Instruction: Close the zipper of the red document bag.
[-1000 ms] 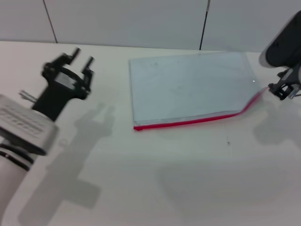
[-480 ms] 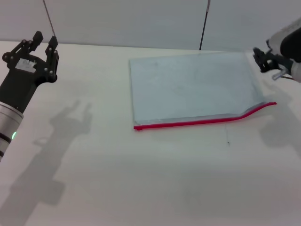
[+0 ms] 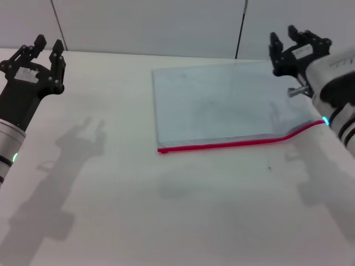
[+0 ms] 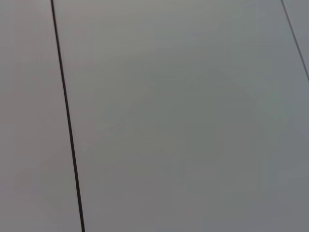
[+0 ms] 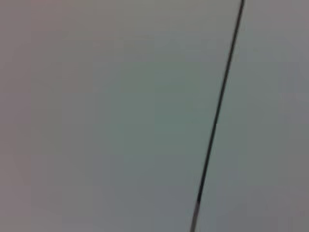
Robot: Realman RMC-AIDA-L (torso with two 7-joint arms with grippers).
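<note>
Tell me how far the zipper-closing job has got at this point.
The red document bag lies flat on the table, its zipper a continuous red line; the slider isn't discernible, so closure can't be confirmed. Nothing is in hand: left pincer and right pincer hang raised, open, clear of it.

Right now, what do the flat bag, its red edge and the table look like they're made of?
The red document bag looks like thin, translucent plastic: pale blue-grey, smooth, slightly buckled at one corner. The zipper appears to be a bright red plastic strip along its near edge. The table looks matte white, probably laminate; shadows fall softly, without glare.

Bright, even light; soft arm shadows; wrist views perhaps defocused.
</note>
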